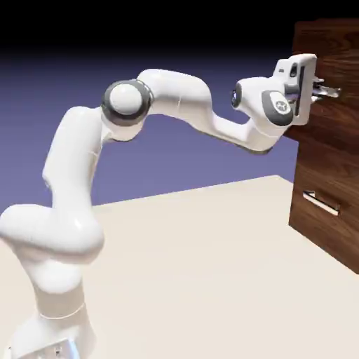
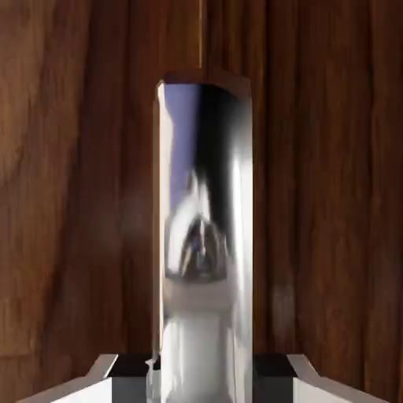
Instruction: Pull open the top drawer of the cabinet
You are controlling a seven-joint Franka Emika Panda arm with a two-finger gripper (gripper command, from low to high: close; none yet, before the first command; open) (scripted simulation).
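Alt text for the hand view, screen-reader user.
Gripper closed on a shiny silver bar handle, one fingertip on each side, against a dark wood-grain cabinet front. The handle reflects a blurry white shape.

i can read no lettering or numbers; the small pale mark (image 1: 282,106) on the grey wrist cap (image 1: 278,117) behind the pincer (image 1: 335,91) is illegible.

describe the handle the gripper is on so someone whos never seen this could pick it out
Find the tall dark wood-grain cabinet at the exterior view's right, then go to its upper part, where the white arm's gripper reaches in. The handle is the shiny silver bar between the fingertips, unlike the lower silver handle, which nothing touches.
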